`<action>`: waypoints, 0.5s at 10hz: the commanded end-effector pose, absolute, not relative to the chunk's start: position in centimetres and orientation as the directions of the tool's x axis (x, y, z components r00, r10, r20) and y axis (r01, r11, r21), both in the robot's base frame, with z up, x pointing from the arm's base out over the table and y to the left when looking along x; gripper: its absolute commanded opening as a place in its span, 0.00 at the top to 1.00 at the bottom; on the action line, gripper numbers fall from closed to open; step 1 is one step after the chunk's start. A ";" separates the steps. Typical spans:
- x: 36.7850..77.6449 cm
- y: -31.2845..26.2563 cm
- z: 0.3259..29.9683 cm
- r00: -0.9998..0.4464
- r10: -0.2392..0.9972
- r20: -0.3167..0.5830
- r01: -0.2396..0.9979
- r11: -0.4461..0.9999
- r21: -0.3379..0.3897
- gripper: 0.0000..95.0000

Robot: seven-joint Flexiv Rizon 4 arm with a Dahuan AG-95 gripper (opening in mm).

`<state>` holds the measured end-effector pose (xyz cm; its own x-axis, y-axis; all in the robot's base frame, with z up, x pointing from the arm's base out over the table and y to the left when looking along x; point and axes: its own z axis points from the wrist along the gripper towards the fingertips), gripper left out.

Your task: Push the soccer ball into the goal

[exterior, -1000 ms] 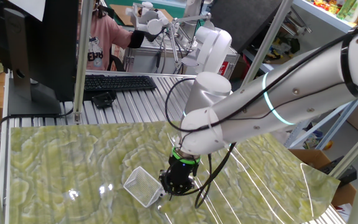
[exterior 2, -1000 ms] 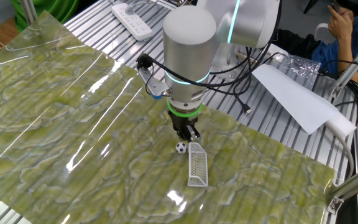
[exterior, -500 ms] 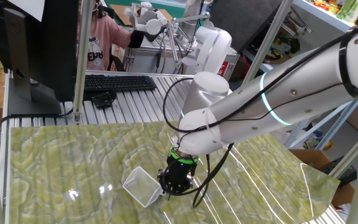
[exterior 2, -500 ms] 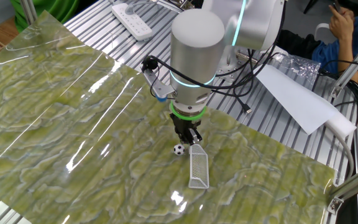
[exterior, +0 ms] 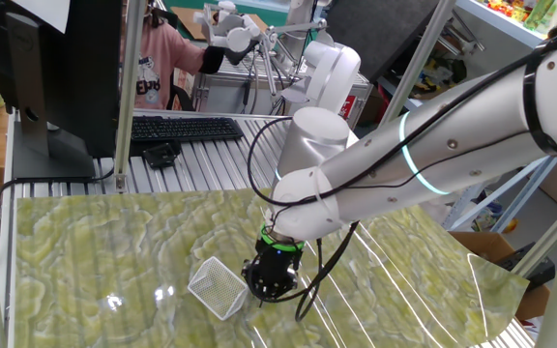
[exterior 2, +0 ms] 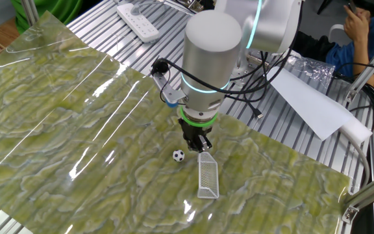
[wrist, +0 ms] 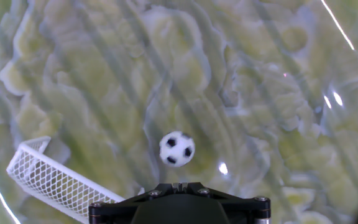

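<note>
The soccer ball (exterior 2: 178,155) (wrist: 177,148), tiny, white with black patches, lies on the green marbled mat just left of the goal's near end. The goal (exterior 2: 207,174) (exterior: 218,286) (wrist: 48,180) is a small white mesh net on the mat. My gripper (exterior 2: 200,144) (exterior: 264,286) (wrist: 179,185) points straight down between them, just above the mat, shut with nothing in it. A small gap separates its tip from the ball. In the hand view the ball sits just ahead of the fingertips and the goal lies to the lower left. The gripper hides the ball in one fixed view.
A keyboard (exterior: 177,128) and monitor (exterior: 56,68) stand on the slatted table behind the mat. A power strip (exterior 2: 138,13) and a white sheet (exterior 2: 304,97) lie on the slats. Cables (exterior 2: 252,91) trail from the arm. A person (exterior 2: 362,32) sits nearby.
The ball has rolled a short way left, away from the gripper and the goal's end. The arm leaned slightly over; the goal has shifted slightly and the gripper stays shut.
</note>
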<state>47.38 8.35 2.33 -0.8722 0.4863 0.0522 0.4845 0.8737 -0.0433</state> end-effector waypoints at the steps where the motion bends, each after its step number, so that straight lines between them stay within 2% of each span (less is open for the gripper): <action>1: 47.1 8.1 2.6 -0.878 0.476 0.056 0.473 0.879 -0.051 1.00; 5: 46.8 7.2 3.1 -0.896 0.440 0.058 0.437 0.898 -0.060 1.00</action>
